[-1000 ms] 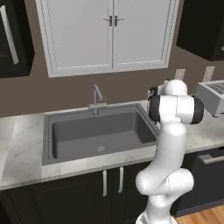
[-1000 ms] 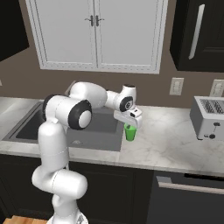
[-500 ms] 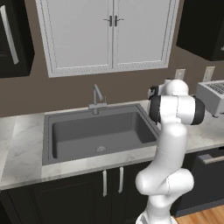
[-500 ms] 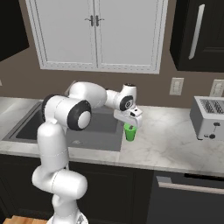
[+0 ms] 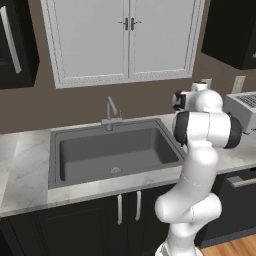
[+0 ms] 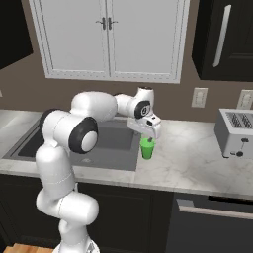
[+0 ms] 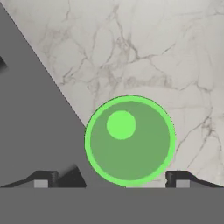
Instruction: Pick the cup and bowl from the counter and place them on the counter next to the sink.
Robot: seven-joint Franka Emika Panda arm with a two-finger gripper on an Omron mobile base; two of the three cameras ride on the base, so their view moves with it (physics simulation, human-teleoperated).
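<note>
The small green cup stands upright on the white marble counter, just right of the sink's edge. My gripper hangs straight above it, open, with a finger on either side of the rim and a gap to each. Seen from the hand, the cup is a round green ring with the dark fingertips far apart, and the grey sink lies to its left on the counter. The bowl is out of view.
A chrome faucet rises behind the sink basin. A silver toaster stands at the right end of the counter. White upper cabinets hang above, and a bare stretch of marble lies between cup and toaster.
The jaws have gone from shut on the cup to wide open. The cup stays in the same spot on the counter, and the arm has risen and drawn back, lifting the gripper off it.
</note>
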